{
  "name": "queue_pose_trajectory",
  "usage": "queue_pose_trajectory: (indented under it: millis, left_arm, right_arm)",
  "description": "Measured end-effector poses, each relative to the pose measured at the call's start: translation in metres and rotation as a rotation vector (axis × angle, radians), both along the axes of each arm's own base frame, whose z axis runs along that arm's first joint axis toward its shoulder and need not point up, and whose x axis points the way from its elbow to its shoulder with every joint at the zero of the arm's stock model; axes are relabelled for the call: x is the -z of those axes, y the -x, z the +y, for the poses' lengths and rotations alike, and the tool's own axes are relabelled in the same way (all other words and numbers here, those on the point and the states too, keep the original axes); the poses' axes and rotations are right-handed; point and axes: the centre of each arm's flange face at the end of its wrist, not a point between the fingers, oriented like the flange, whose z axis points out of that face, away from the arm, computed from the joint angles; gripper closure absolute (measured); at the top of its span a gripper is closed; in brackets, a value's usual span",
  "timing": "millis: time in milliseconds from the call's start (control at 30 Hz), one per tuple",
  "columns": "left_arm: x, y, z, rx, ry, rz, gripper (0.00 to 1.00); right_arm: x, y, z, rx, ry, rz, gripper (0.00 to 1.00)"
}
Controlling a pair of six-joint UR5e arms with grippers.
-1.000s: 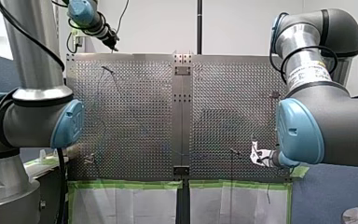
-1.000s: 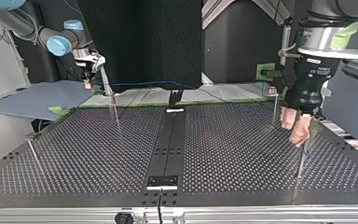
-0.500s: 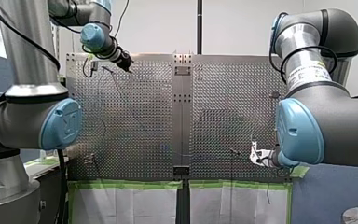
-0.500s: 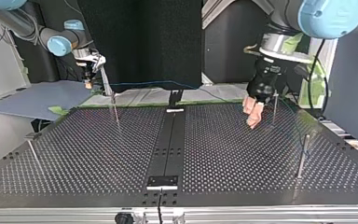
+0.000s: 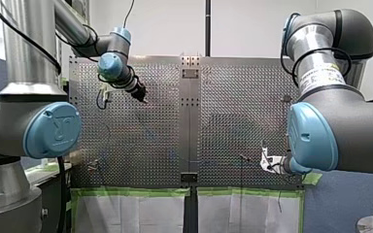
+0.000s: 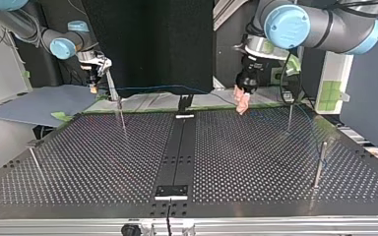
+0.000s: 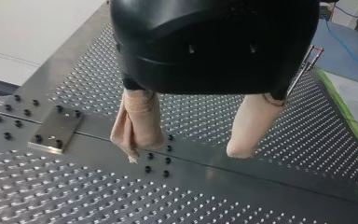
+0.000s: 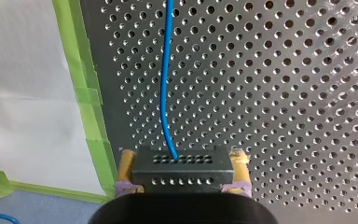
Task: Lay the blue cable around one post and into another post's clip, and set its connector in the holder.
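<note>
In the right wrist view my right gripper (image 8: 182,175) is shut on a black connector block (image 8: 182,167), its yellow-padded fingers (image 8: 125,169) on either side. The blue cable (image 8: 164,70) runs out of the block over the perforated plate. In the top view my right gripper (image 6: 94,81) hangs at the far left, and the thin blue cable (image 6: 177,88) stretches from it across the far edge toward two posts (image 6: 289,115) (image 6: 319,164) at the right. My left gripper (image 6: 241,102) hovers near the far middle. Its beige pads (image 7: 137,126) stand apart with nothing between them.
Two more thin posts (image 6: 121,115) (image 6: 34,158) stand on the top view's left half. A dark centre strip (image 6: 177,157) with a small black plate (image 6: 172,191) divides the table. Green tape (image 8: 91,93) and white sheet edge the plate beside my right gripper.
My left arm has swung away from the posts at the top view's right, toward the far middle, with its gripper still open and empty. My right arm has not moved.
</note>
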Motion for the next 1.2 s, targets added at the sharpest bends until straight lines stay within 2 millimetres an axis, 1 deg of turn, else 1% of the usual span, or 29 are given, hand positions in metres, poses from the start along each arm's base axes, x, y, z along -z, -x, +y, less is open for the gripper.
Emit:
queue_pose_trajectory:
  millis: [300,600,900,1200]
  left_arm:
    - [0.037,-0.003,-0.035,-0.001,-0.011,-0.001,0.0]
    - [0.072,0.0,-0.069,-0.003,-0.013,-0.007,0.0]
    - [0.104,0.008,-0.102,-0.007,0.006,-0.013,0.0]
    - [0.135,0.022,-0.138,0.054,0.04,-0.013,0.0]
  right_arm:
    - [0.0,0.0,0.0,0.0,0.0,0.001,1.0]
    - [0.0,0.0,0.0,0.0,-0.001,0.001,1.0]
    - [0.0,0.001,0.0,0.002,-0.001,0.002,1.0]
    - [0.0,0.001,0.001,0.001,-0.007,0.007,1.0]
